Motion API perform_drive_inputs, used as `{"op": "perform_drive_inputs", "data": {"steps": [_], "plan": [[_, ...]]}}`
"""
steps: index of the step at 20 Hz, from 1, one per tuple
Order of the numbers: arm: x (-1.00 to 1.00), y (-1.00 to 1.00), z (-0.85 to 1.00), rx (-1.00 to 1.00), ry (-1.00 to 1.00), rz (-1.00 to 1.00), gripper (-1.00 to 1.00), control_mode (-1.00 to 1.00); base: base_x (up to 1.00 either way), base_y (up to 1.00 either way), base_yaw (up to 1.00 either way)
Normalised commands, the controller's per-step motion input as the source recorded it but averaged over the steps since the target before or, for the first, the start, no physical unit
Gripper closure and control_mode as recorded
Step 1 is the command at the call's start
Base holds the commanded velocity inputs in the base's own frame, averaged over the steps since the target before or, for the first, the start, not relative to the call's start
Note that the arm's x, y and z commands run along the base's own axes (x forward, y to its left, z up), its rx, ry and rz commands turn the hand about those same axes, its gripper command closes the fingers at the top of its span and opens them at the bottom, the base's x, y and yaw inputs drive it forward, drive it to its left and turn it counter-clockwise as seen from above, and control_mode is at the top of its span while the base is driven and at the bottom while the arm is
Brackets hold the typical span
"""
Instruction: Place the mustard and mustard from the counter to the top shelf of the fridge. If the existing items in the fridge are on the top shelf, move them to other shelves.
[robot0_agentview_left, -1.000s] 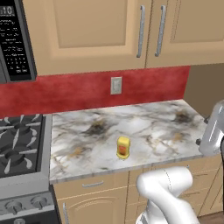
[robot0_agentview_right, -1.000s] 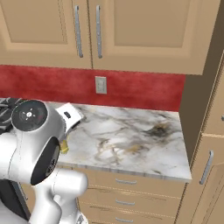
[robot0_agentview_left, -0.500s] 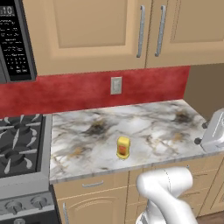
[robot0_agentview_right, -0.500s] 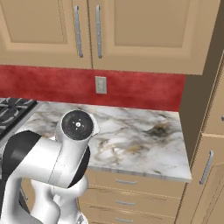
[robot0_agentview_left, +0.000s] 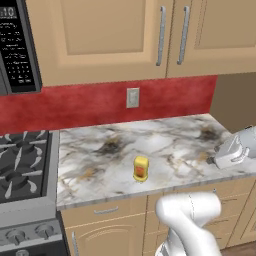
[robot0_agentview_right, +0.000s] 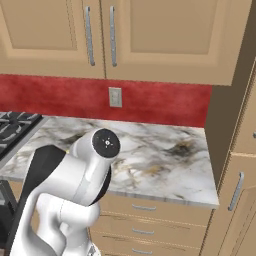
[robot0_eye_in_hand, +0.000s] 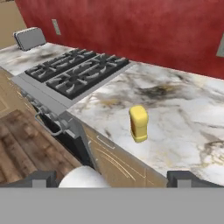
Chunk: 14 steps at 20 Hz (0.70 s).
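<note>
One mustard, a squat yellow jar with an orange-red label, stands upright near the front edge of the marbled counter. In the hand view the mustard sits ahead, on the counter and well beyond the fingers. My gripper is open, its two dark fingertips far apart with nothing between them. It hangs off the counter's front edge, apart from the jar. The arm's white wrist shows at the counter's right end. The fridge and the existing items are out of view.
A black stove adjoins the counter on the left, under a microwave. Tan wall cabinets hang above a red backsplash with an outlet. Drawers run below the counter. A tall tan cabinet closes the right end.
The arm has swung. Its big joint moved right and down in the right base view, and the white wrist moved further in from the right edge of the left base view. The mustard has not moved.
</note>
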Motion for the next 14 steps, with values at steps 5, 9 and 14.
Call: {"op": "perform_drive_inputs", "data": {"steps": [5,9,14], "plan": [[0.09,0.14,-0.18,0.00,-0.04,0.00,-1.00,-1.00,0.00,0.00,0.00],[0.01,0.01,-0.26,0.00,-0.10,0.01,-1.00,-1.00,0.00,0.00,0.00],[0.01,0.09,-0.30,0.00,-0.01,0.04,-1.00,-1.00,0.00,0.00,0.00]]}}
